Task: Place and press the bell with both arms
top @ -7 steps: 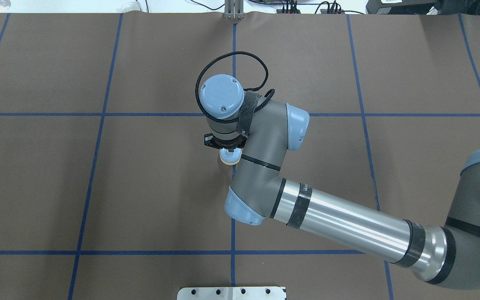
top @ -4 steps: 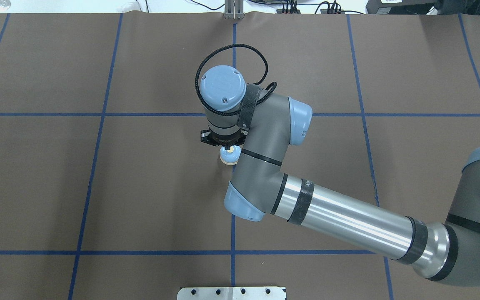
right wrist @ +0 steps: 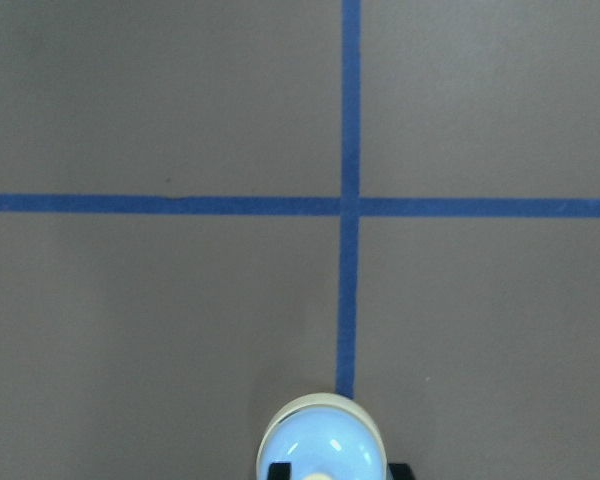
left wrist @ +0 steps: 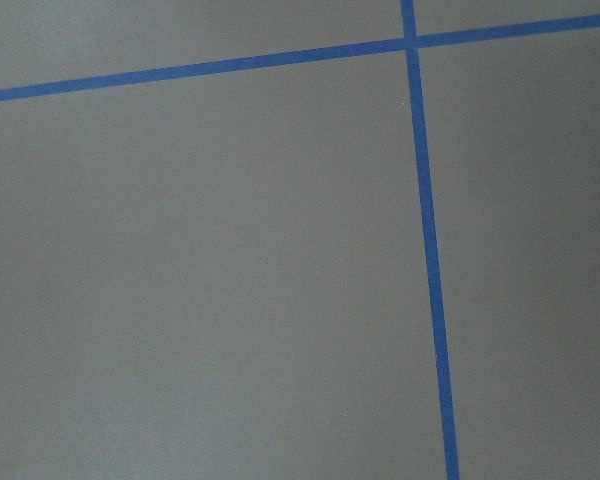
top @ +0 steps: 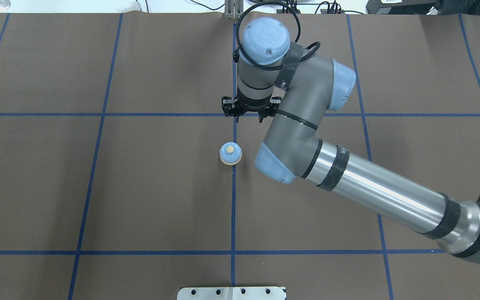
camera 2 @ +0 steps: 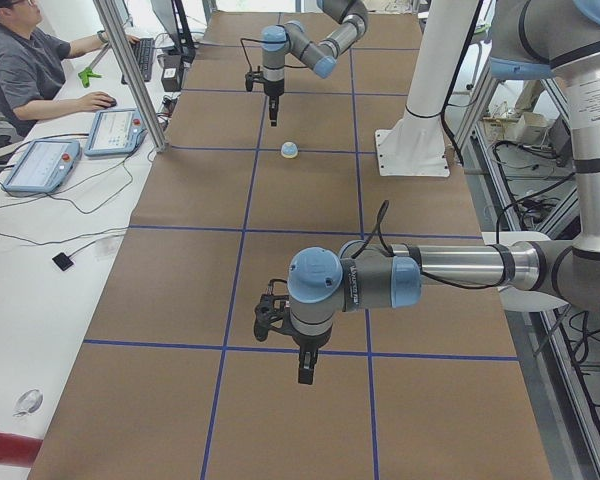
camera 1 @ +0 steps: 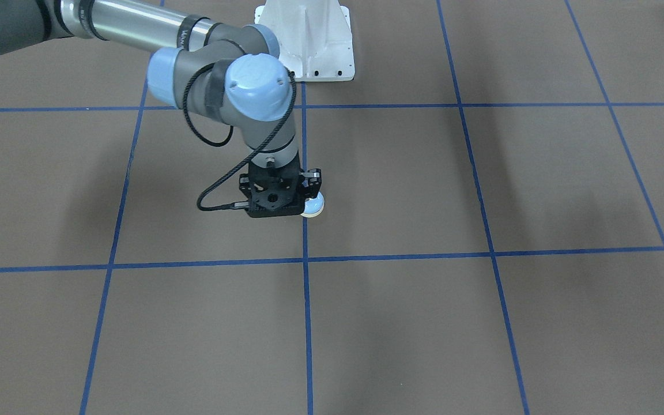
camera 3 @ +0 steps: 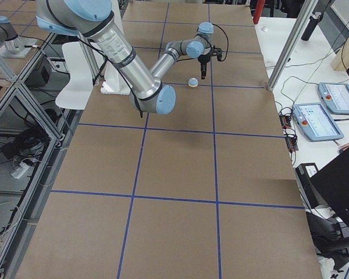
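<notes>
The light blue bell [top: 230,153] with its cream button stands free on the brown table by the centre blue line. It also shows in the front view [camera 1: 315,207], the left view [camera 2: 290,150], the right view [camera 3: 193,82] and at the bottom edge of the right wrist view [right wrist: 320,445]. My right gripper [top: 248,118] hangs above the table just beyond the bell, open and empty, fingers pointing down. My left gripper [camera 2: 304,372] shows only in the left view, high over the table far from the bell. I cannot tell whether it is open or shut.
The white pedestal base [camera 1: 309,40] stands at the robot's side of the table. An operator [camera 2: 20,60] sits at a side desk with two tablets [camera 2: 40,165] and a metal post [camera 2: 130,70]. Blue tape lines grid the brown mat.
My right gripper has pressed the bell and moved up and away toward the far side. The bell stays where it was on the table.
</notes>
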